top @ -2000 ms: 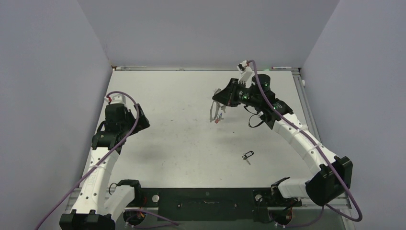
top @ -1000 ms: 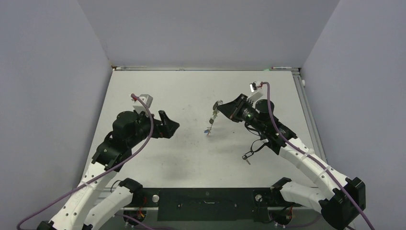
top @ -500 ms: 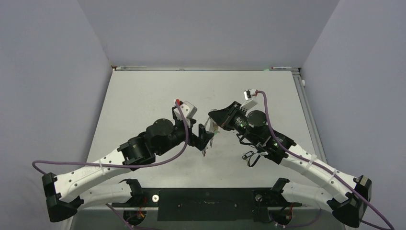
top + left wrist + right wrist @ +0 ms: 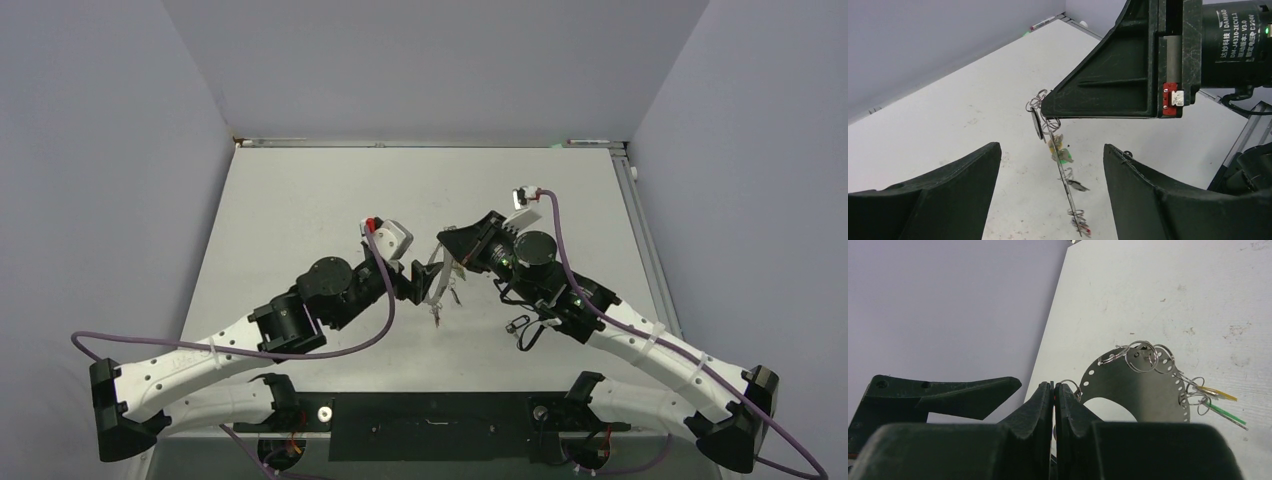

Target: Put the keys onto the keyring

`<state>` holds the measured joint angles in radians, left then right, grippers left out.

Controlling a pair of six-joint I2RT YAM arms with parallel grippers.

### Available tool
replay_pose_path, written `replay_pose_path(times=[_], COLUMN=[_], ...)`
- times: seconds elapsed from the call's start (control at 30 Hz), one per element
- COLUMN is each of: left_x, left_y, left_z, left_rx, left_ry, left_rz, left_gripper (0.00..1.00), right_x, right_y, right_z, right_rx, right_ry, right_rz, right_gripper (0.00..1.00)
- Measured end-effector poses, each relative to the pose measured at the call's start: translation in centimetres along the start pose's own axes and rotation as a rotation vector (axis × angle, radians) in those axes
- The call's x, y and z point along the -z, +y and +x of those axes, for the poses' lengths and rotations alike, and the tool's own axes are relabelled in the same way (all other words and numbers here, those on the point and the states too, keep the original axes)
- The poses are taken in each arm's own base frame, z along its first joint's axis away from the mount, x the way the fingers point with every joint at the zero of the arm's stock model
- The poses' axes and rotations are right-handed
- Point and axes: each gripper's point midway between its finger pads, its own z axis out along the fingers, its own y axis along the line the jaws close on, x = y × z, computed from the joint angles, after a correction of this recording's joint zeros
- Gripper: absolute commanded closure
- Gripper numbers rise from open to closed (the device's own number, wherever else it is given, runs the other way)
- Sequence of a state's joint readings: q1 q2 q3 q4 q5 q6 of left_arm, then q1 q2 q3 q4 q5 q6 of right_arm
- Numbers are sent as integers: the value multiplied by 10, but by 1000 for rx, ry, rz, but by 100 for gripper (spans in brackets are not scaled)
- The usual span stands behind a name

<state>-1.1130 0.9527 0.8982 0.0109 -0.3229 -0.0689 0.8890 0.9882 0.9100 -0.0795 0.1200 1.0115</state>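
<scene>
Keyring (image 4: 1143,382) hangs in the air just below the right gripper (image 4: 1054,390), whose jaws are clenched on a sliver of the hoop's rim, with several keys (image 4: 1220,394) strung on small rings along its outer edge. Just beside the right gripper, the left gripper (image 4: 1052,150) has its jaws released and spread, one on either side of the dangling hoop. The likely trouble is that narrow pinch: if the left jaws close off-centre, they could lever the thin plate out of the right gripper or trap a dangling key instead of the rim. The two heads are also near enough to knock together. One black-tagged key (image 4: 516,325) lies on the table (image 4: 300,200), nearer the bases than the right gripper, and it looks half masked by that arm's cable. From the left wrist the hoop is edge-on, a mere line. I cannot find its opening, count the keys, or see how deep the rim sits between the right gripper's fingers.
</scene>
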Motion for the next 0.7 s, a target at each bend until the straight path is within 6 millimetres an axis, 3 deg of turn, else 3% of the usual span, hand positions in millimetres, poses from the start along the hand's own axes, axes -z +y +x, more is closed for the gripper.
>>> replay_pose_path(times=[0.43,0.7], left_x=[0,-13], left_y=[9,9], left_z=[-5,4], left_rx=[-97,-148], left_ry=[-72,-61], left_rz=[-22,-38], left_gripper=[26,25], right_x=[3,5], right_y=[7,13], right_z=[5,2], right_rx=[0,-4], right_ry=[9,0], right_rz=[-7,-17], right_gripper=[95,95])
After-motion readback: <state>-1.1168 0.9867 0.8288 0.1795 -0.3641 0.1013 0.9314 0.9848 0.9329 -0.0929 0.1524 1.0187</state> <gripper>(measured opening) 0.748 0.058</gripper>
